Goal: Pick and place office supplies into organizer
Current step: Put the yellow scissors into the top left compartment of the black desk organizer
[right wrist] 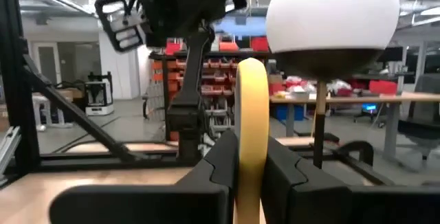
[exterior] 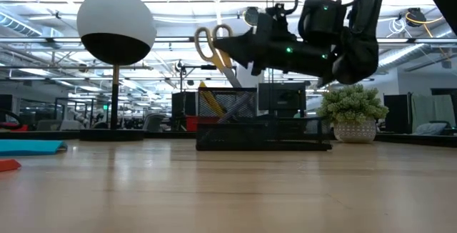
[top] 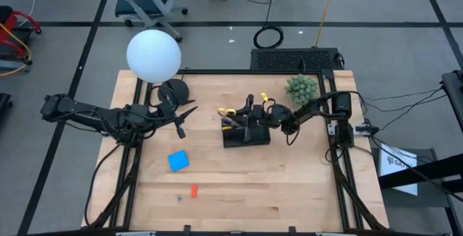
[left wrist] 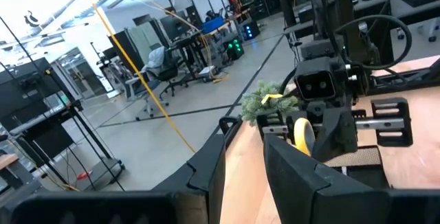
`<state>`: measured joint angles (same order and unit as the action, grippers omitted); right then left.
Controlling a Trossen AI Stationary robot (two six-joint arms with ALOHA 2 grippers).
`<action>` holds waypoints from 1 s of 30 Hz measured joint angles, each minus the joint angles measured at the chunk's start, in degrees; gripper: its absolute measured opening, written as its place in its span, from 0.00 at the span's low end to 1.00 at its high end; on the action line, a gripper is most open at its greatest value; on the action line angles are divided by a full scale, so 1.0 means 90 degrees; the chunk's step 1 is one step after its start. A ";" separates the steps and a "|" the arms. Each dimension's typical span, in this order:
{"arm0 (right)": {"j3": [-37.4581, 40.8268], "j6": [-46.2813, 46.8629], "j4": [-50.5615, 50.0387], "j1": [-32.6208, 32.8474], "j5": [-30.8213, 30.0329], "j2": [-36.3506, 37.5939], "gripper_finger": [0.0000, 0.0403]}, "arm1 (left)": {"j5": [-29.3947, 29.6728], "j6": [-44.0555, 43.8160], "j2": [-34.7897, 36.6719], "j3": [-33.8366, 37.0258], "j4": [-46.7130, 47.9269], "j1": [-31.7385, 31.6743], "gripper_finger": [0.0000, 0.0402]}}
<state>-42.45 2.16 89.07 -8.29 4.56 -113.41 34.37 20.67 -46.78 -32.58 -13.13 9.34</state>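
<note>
My right gripper (top: 269,113), clamped on the yellow-handled scissors (top: 265,98), hangs over the organizer (top: 246,133), where handles already stand upright. The plant (top: 302,87) crowds that side, toward the table's (top: 304,192) far right corner. My left gripper (top: 189,110), fingers apart, hovers beside the lamp (top: 153,55) at the far left edge. The near half lies wide open, dotted only by the blue pad (top: 178,161), red piece (top: 194,190) and a tiny blue piece.

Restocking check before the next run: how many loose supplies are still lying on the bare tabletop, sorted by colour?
Blue: 2, a blue square pad and a tiny blue piece
Red: 1, a small red piece
Total: 3
</note>
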 joint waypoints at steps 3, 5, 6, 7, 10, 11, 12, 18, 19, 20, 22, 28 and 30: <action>0.0088 0.0019 -0.0056 0.0000 -0.0010 -0.0002 0.06 | -0.0002 -0.0003 0.0000 0.0000 0.0000 0.0000 0.27; 0.0096 0.0021 -0.0072 0.0000 -0.0006 -0.0002 0.06 | 0.0000 -0.0004 0.0000 0.0000 0.0000 0.0000 0.27; 0.0099 0.0019 -0.0077 0.0002 -0.0005 -0.0002 0.06 | 0.0000 -0.0007 0.0000 0.0000 -0.0001 0.0000 0.27; 0.0099 0.0009 -0.0076 0.0002 -0.0005 -0.0002 0.06 | 0.0000 -0.0022 0.0000 0.0000 -0.0002 0.0000 0.27; 0.0099 -0.0032 -0.0114 0.0002 -0.0012 -0.0002 0.07 | 0.0000 -0.0062 0.0000 0.0000 0.0000 0.0000 0.27; 0.0099 -0.0030 -0.0126 0.0002 -0.0018 -0.0002 0.07 | 0.0000 -0.0092 0.0000 0.0000 -0.0001 0.0000 0.27; 0.0099 -0.0024 -0.0181 -0.0003 -0.0044 -0.0002 0.09 | 0.0000 -0.0100 0.0000 0.0000 0.0000 0.0000 0.27; 0.0099 0.0182 -0.0653 -0.0034 -0.0714 -0.0002 0.19 | 0.0017 -0.0044 0.0000 -0.0002 0.0005 0.0000 0.27; 0.0099 0.0177 -0.0650 -0.0034 -0.0706 -0.0002 0.20 | 0.0017 -0.0050 0.0000 -0.0002 0.0005 0.0000 0.27; 0.0099 0.0173 -0.0642 -0.0031 -0.0685 -0.0002 0.20 | 0.0017 -0.0051 0.0000 -0.0002 0.0005 0.0000 0.27; 0.0099 0.0170 -0.0619 -0.0028 -0.0667 0.0007 0.21 | 0.0017 -0.0043 0.0000 -0.0004 0.0005 0.0000 0.27; 0.0099 0.0054 -0.0450 -0.0029 -0.0578 0.0168 0.22 | 0.0018 0.0006 0.0000 -0.0005 0.0010 0.0000 0.27; 0.0099 -0.0070 -0.0462 -0.0026 -0.0474 0.0282 0.22 | 0.0019 0.0010 0.0000 -0.0006 0.0039 0.0000 0.27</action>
<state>-41.56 1.52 84.92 -8.53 0.29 -110.86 34.54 20.75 -46.78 -32.63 -12.77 9.34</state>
